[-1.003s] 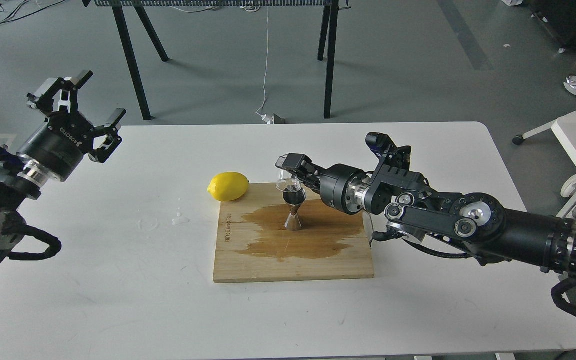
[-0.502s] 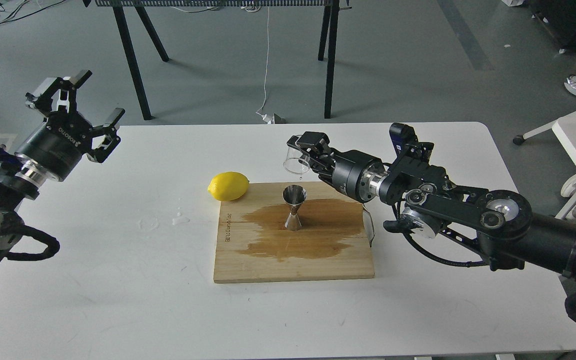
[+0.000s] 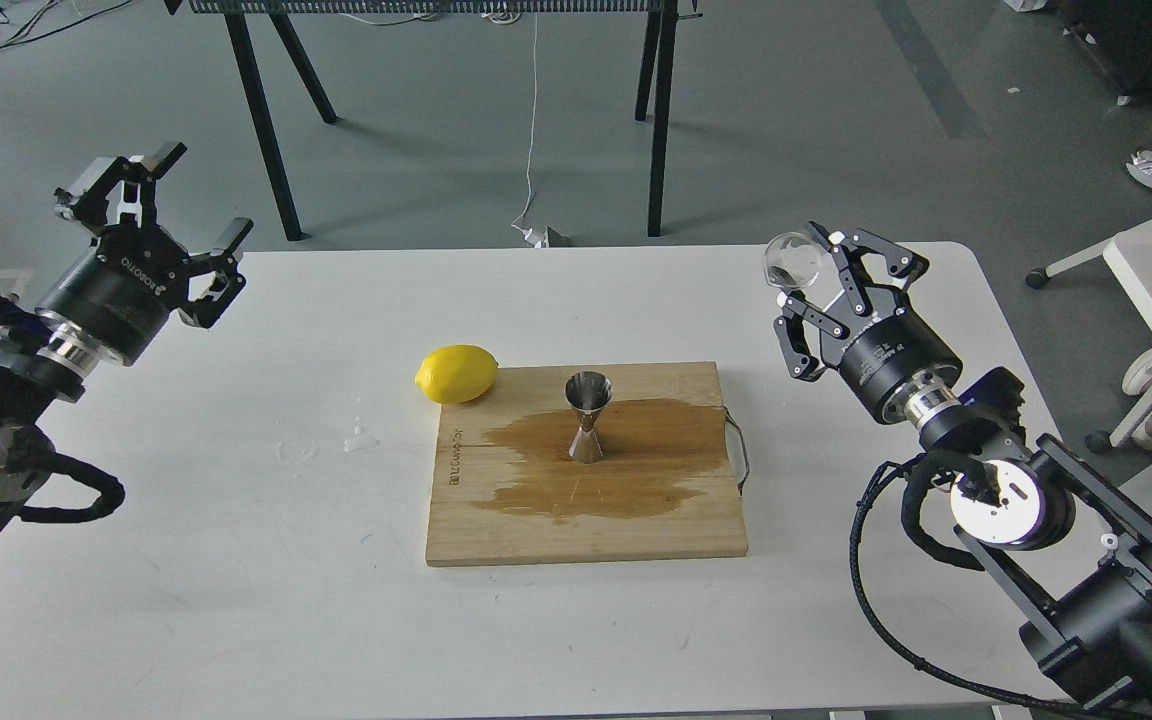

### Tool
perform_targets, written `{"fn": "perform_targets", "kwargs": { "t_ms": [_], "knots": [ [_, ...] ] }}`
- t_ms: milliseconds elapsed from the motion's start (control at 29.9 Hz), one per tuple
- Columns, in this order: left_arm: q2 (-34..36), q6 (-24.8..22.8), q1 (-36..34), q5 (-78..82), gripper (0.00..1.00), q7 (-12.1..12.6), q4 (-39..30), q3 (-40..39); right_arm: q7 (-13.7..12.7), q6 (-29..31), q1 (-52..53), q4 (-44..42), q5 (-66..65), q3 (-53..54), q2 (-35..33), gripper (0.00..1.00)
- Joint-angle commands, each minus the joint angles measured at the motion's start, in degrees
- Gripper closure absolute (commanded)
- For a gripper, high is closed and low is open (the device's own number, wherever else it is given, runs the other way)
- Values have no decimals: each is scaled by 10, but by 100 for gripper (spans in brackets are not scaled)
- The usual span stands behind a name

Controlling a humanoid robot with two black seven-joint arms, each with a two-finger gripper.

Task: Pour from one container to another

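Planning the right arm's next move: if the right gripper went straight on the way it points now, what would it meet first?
Probably nothing close; the clear cup is already held between the right gripper fingertips; beyond it only the table edge and floor, though depth is unclear.

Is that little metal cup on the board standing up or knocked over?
Upright. The steel jigger stands on its narrow base on the wooden board, mouth facing up.

Left arm: enters from the left edge, forearm angled up and away. Left gripper: raised at the far left, fingers spread wide apart, nothing between them. Right arm: enters from the lower right corner, wrist pointing up and away. Right gripper: lifted at the far right, fingers parted, a clear cup held between the fingertips.
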Motion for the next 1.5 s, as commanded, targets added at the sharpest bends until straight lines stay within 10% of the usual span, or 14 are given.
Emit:
{"fn": "perform_targets", "kwargs": {
  "t_ms": [0, 1471],
  "knots": [
    [0, 0, 0, 0, 10, 0, 0, 0, 2, 8, -53, -13, 76, 81, 31, 66],
    [0, 0, 2, 1, 10, 0, 1, 1, -7, -45, -26, -237, 238, 86, 119, 52]
  ]
}}
